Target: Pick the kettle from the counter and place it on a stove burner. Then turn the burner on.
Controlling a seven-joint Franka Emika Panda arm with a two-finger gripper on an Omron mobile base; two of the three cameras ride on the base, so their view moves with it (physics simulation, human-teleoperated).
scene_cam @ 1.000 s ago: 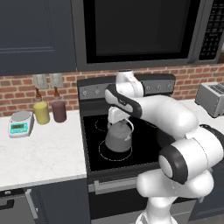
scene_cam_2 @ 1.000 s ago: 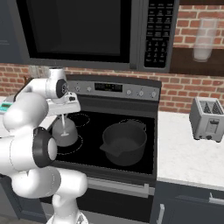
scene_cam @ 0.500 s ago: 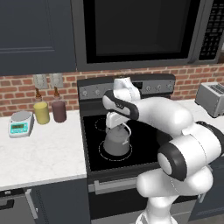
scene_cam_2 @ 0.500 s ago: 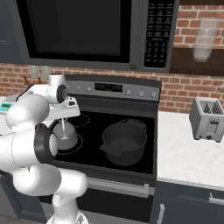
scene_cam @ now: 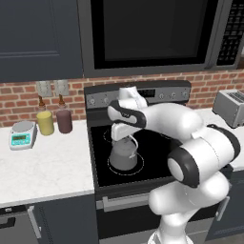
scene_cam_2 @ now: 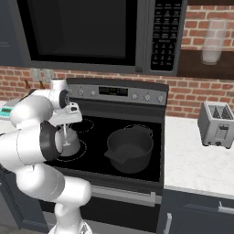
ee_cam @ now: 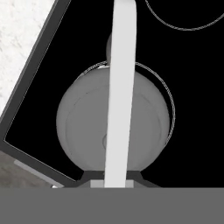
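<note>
The small grey kettle (scene_cam: 122, 155) is down on the large dashed ring of the front-left stove burner (scene_cam: 137, 169), on the black glass cooktop. I cannot tell whether its base touches the glass. My gripper (scene_cam: 125, 137) stands straight above it, shut on the kettle's thin arched handle (ee_cam: 120, 87). In the hand view the kettle (ee_cam: 83, 127) lies below the gripper (ee_cam: 114, 181), with the burner ring (ee_cam: 169, 103) curving round its right side. My own arm hides the left part of the kettle (scene_cam_2: 69, 146) in the right base view. The white counter (scene_cam: 47, 167) lies left of the stove.
A wide black pot (scene_cam_2: 130, 148) sits on the front-right burner. The stove's control panel (scene_cam_2: 114, 91) runs along the back, with a microwave above. Two jars (scene_cam: 45, 122) (scene_cam: 64, 120) and a scale (scene_cam: 21, 133) stand on the left counter, and a toaster (scene_cam_2: 217, 123) on the right.
My gripper has come down with the kettle, from above the cooktop to the front-left burner ring. The jaws stayed shut on the handle.
</note>
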